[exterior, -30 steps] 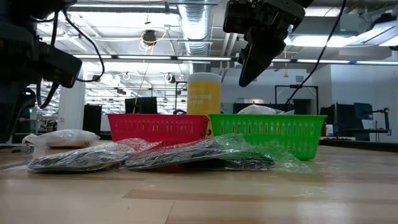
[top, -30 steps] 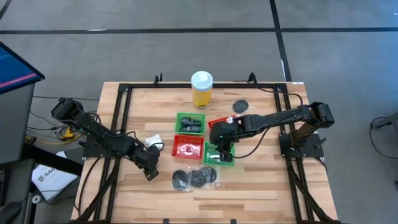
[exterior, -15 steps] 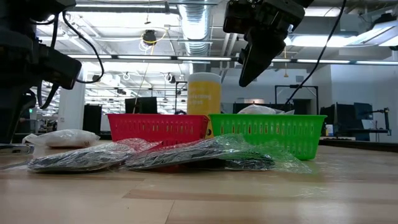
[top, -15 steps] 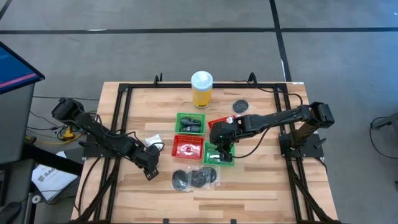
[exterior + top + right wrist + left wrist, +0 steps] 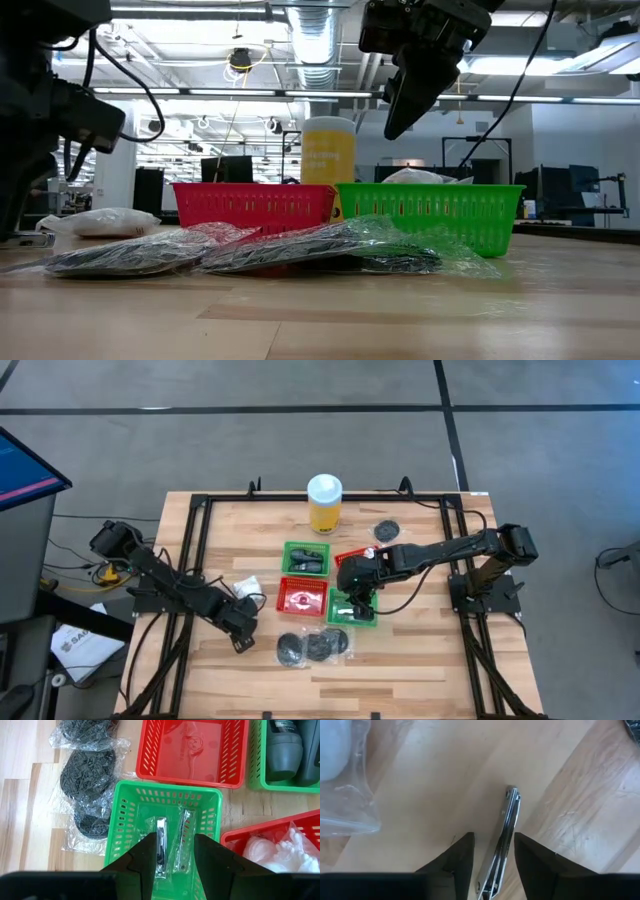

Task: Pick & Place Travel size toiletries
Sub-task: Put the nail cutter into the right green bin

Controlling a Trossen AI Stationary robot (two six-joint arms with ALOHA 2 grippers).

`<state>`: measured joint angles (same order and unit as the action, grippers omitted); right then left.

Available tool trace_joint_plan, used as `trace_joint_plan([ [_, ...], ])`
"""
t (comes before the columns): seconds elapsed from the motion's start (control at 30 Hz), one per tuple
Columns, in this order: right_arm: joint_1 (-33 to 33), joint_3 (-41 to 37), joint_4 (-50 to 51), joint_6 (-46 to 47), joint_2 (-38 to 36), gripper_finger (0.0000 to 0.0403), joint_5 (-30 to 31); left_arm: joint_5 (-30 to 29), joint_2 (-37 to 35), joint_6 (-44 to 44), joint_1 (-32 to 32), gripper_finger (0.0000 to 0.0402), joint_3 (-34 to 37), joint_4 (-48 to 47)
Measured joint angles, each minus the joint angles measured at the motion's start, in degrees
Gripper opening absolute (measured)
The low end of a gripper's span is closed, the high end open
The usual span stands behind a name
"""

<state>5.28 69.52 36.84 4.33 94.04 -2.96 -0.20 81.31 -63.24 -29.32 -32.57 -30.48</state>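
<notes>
While both arms reach inward in the high view, the left gripper sits low left of centre beside a white packet, and the right gripper hangs over the lower green basket. A red basket, another green basket and a second red basket crowd the middle; black discs lie below them, one disc lies upper right, and the yellow bottle stands at top centre. Bare wood runs along the bottom edge.

Low view: wrapped discs front the baskets — the right gripper hangs above.

Left wrist view: the fingers stand apart astride a slim silvery piece lying on the table.

Right wrist view: parted, empty fingers hover over two silvery pieces in the green basket.
</notes>
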Motion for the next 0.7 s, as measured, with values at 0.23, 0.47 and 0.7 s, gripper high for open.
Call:
trace_joint_plan([
  [0.23,0.0,0.0,0.0,0.0,0.0,0.012,0.0,-1.9,-0.3,-0.6,-0.5,0.006,0.2,-1.4],
  [0.47,0.0,0.0,0.0,-0.3,0.0,0.012,0.0,-2.7,-0.3,-1.9,-0.4,0.0014,0.2,-2.1],
  [0.7,0.0,0.0,0.0,-0.3,0.0,0.012,0.0,-4.1,-1.5,-1.7,-0.4,0.001,-1.0,-3.0],
])
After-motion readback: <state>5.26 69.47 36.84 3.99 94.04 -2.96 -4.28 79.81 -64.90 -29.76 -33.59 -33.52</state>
